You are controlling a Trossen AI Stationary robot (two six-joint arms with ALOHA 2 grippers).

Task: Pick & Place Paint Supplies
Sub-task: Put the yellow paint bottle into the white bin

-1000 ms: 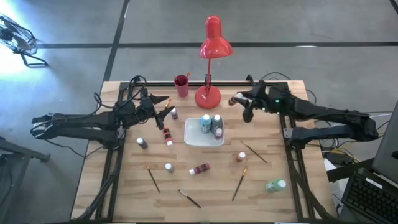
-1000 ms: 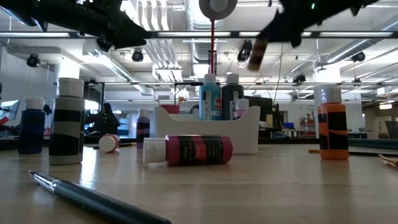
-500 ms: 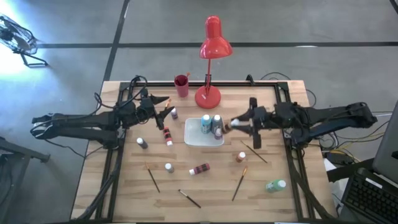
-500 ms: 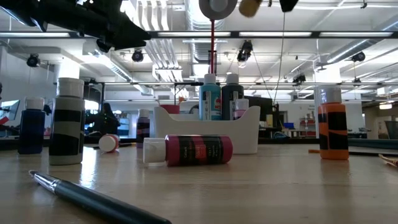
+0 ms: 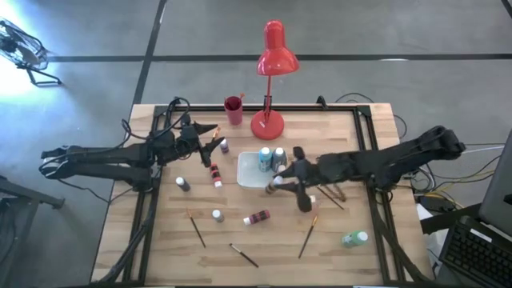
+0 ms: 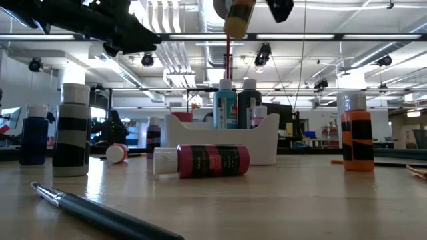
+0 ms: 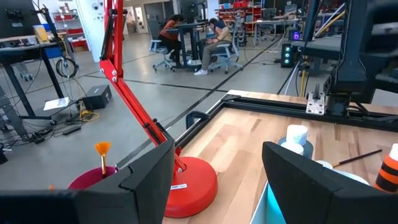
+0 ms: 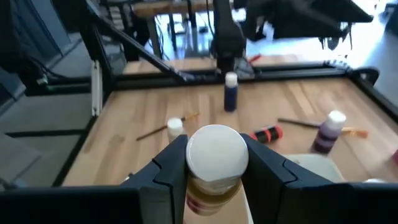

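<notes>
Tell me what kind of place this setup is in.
Probably an open lab or workshop. Exposed ducts and strip lights run overhead, people sit at desks on a bare concrete floor, and the wooden table stands in a metal frame.

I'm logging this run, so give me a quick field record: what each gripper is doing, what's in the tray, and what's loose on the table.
right gripper: shut on yellow bottle, above the white tray
left gripper: open, empty, waiting at the table's rear left
tray contents: teal bottle, dark bottle
loose on table: red bottle lying down, orange bottle upright, brushes
</notes>
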